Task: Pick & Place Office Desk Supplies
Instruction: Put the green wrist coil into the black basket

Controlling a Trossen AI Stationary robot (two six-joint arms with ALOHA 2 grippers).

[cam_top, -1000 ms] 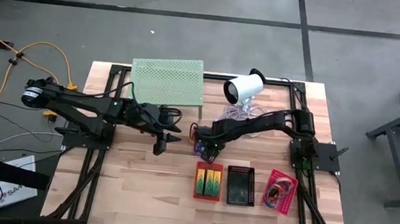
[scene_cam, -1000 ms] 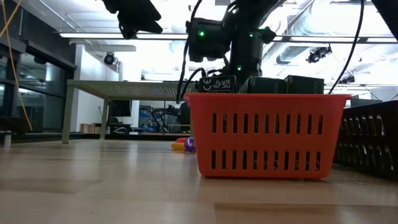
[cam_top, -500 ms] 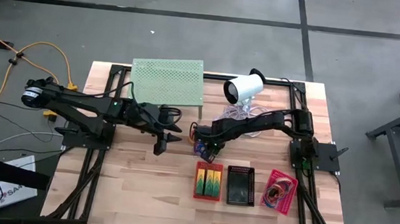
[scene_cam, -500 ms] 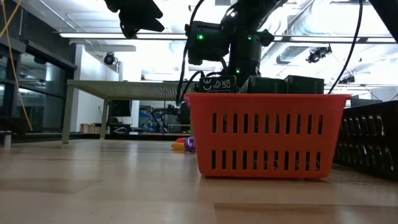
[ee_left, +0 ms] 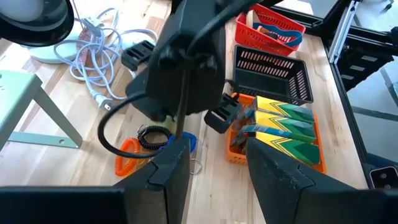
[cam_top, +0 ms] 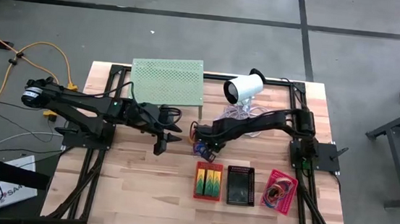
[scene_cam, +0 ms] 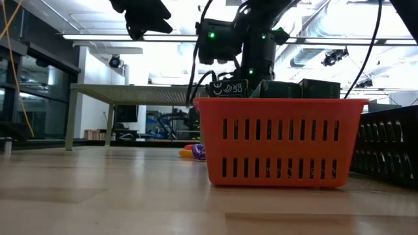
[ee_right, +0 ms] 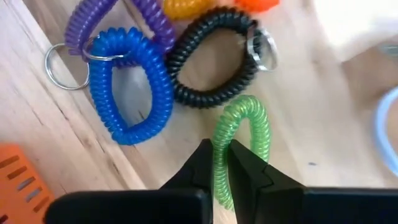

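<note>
- right wrist view: the right gripper (ee_right: 222, 163) pinches the green coil loop (ee_right: 239, 140) at lower centre, beside the blue coil (ee_right: 127, 93) and black coil (ee_right: 214, 59) on the table.
- step in hand: grasping the loop; next, i judge, lift it clear and carry it to the pink basket (cam_top: 280, 191) at lower right.
- the left gripper (cam_top: 162, 141) waits open, left of centre.
- a second ago the right jaws stood wider.

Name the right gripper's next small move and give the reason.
Probably a short straight lift. The right gripper is pinched on the green coil loop, which lies on the table against the black coil. Rising first would free it from the pile before it travels towards the pink basket holding other loops.
</note>
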